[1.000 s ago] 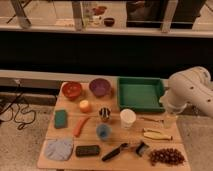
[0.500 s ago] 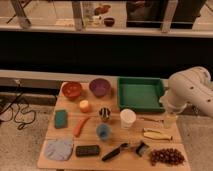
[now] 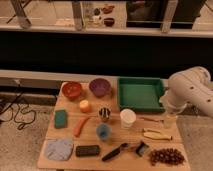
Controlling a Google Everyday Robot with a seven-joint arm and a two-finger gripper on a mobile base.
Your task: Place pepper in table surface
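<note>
Gripper: hung below the white arm at the right edge of the table surface, near the front right corner of the green tray; jaws stood apart, nothing held.

Left: blue-grey cloth at the front corner, green sponge behind it, red bowl at the back.

Pepper: lay flat on the bare wood between the sponge and the blue cup, just in front of the yellow-orange fruit, well apart from the gripper.

Centre: purple bowl, white cup.

Right: dark grapes at the front corner.
</note>
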